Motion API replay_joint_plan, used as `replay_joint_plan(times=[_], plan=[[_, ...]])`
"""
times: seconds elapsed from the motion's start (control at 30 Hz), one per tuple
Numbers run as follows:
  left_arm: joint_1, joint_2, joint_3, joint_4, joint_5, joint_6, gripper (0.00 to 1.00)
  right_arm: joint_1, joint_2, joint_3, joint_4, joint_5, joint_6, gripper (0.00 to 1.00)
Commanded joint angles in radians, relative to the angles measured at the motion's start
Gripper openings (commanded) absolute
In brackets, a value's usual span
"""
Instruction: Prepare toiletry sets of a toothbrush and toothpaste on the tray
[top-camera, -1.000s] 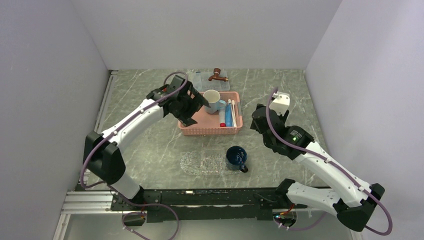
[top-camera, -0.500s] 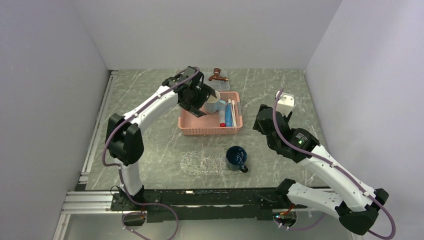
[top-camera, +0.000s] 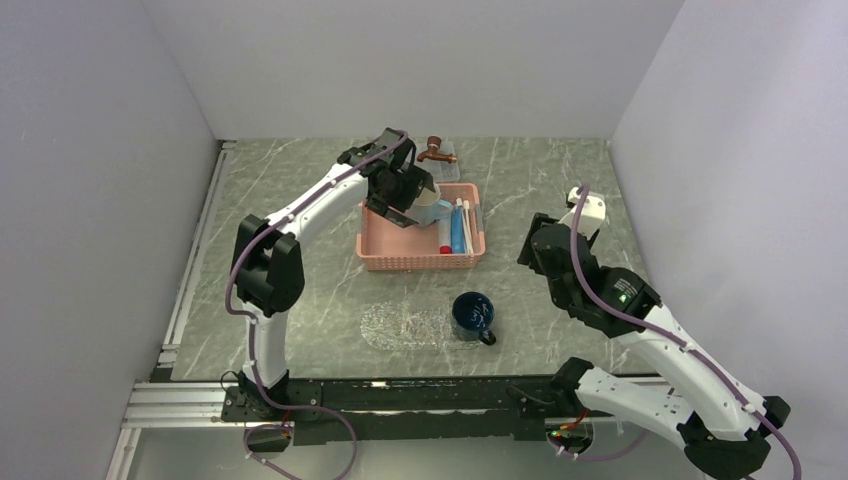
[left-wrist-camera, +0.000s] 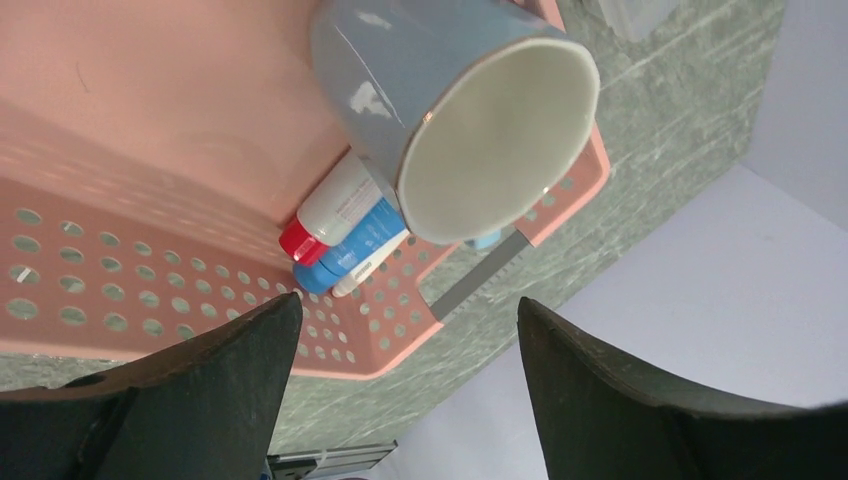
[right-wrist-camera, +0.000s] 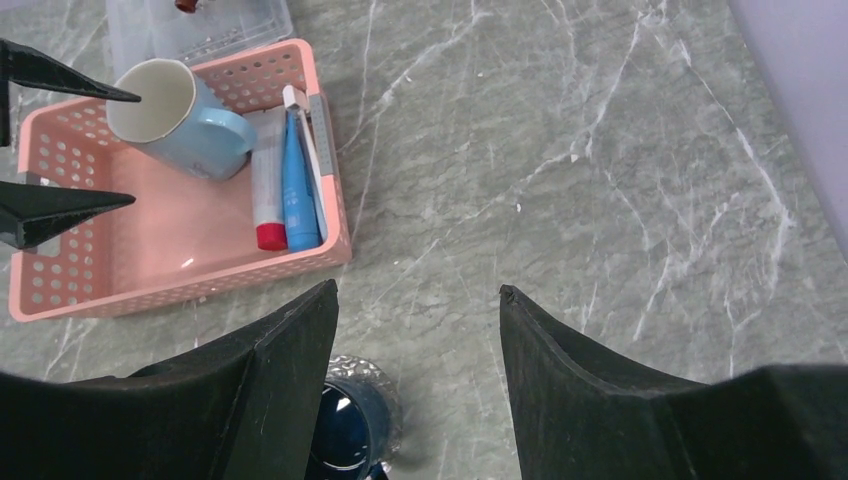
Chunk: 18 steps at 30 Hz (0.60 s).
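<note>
A blue toothpaste tube (top-camera: 457, 229) and a slim white toothbrush (top-camera: 466, 222) lie in the right part of the pink basket (top-camera: 400, 258), beside a white tube with a red cap (top-camera: 444, 236). All show in the right wrist view: toothpaste (right-wrist-camera: 297, 190), toothbrush (right-wrist-camera: 303, 135). The left wrist view shows the toothpaste (left-wrist-camera: 362, 250). The small clear tray (top-camera: 395, 327) lies in front of the basket. My left gripper (top-camera: 412, 203) is open and empty over the basket, at a light-blue mug (left-wrist-camera: 470, 110). My right gripper (top-camera: 537, 247) is open and empty above the table, right of the basket.
A dark blue mug (top-camera: 472, 315) stands on the right end of the clear tray and shows in the right wrist view (right-wrist-camera: 345, 430). A larger clear tray (top-camera: 415, 160) with a brown piece (top-camera: 435, 150) stands behind the basket. Grey walls close in left, right and back.
My left arm has reached further back and right, bringing its open gripper up to the light-blue mug in the basket. My right arm has moved only slightly to the right, away from the basket.
</note>
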Motion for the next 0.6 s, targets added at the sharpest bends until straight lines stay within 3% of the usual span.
replay_joint_plan(times=[0.0, 0.57], plan=[[0.008, 0.021, 0.035, -0.093, -0.029, -0.175, 0.84, -0.003, -0.031, 0.022, -0.009, 0.011, -0.02, 0.62], [0.023, 0.111, 0.053, -0.037, 0.003, -0.192, 0.58, -0.003, -0.094, 0.007, -0.054, 0.038, -0.025, 0.62]])
